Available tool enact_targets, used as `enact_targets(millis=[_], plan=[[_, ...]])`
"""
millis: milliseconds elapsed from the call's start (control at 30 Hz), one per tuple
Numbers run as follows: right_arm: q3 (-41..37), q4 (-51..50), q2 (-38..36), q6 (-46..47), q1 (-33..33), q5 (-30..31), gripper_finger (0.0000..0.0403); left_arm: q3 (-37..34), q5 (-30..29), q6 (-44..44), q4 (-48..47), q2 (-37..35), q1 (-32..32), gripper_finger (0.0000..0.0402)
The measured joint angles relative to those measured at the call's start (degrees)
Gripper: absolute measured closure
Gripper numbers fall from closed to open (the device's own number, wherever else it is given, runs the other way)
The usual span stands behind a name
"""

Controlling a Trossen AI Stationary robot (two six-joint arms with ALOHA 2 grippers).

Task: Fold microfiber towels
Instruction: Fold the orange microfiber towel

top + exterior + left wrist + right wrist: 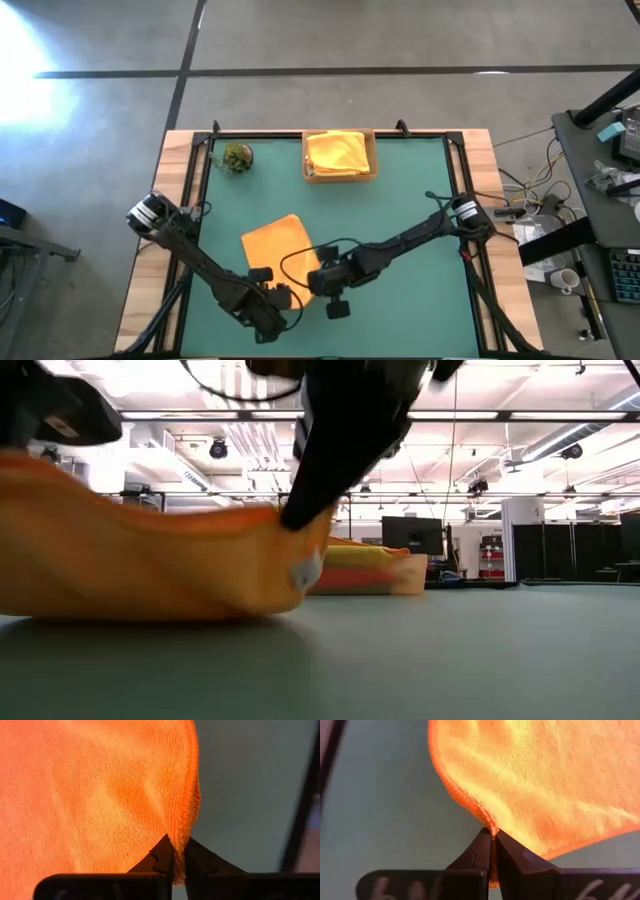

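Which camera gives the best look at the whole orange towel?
The high view: it shows the orange towel whole on the green mat. The low view shows it side-on, lifted at one edge. Each wrist view shows only a pinched hem.

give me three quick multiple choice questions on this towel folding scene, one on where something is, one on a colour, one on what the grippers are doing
1. Where is the cardboard tray?
A. at the table's far edge, near the middle
B. at the near left corner
C. under the right arm

2. What colour is the towel being handled?
A. teal
B. orange
C. pink

3. How do the two grippers stand?
A. both open above the towel
B. one shut, one open
C. both shut on the towel's edge

Answers:
1. A, the high view shows the cardboard tray at the far edge, with a folded yellow towel in it.
2. B, the orange towel lies on the green mat.
3. C, the left gripper and the right gripper each pinch the towel's hem in their wrist views.
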Motion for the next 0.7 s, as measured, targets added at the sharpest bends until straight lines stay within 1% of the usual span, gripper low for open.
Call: enact_targets(millis=[133,233,333,400,500,600,700], plan=[[4.2,-6.3,0.0,3.7,2.0,1.1,0.0394,1.3,3.4,-4.6,0.1,-0.9,0.0,0.0391],[7.3,-10.0,0.0,6.0,3.3,4.7,0.0394,2.4,6.7,-8.2,0.0,-1.2,-0.1,0.0391],[8.9,-10.8,-0.1,6.3,3.7,9.1,0.0394,3.6,8.2,-9.4,-1.4,-1.2,-0.2,0.0391],[9.1,-10.7,-0.1,6.3,3.3,11.9,0.0394,4.1,8.0,-9.4,-4.0,-1.2,-0.2,0.0391],[8.4,-9.5,-0.1,5.2,1.4,16.4,0.0394,4.3,5.6,-9.4,-11.9,-1.2,0.4,0.0391],[7.6,-8.0,-0.1,3.2,-1.2,17.0,0.0394,4.3,3.3,-9.3,-19.0,-1.2,1.5,0.0391],[5.4,-2.1,-0.1,-1.3,-3.8,17.1,0.0394,3.5,2.8,-9.3,-25.3,-1.2,3.2,0.0391]])
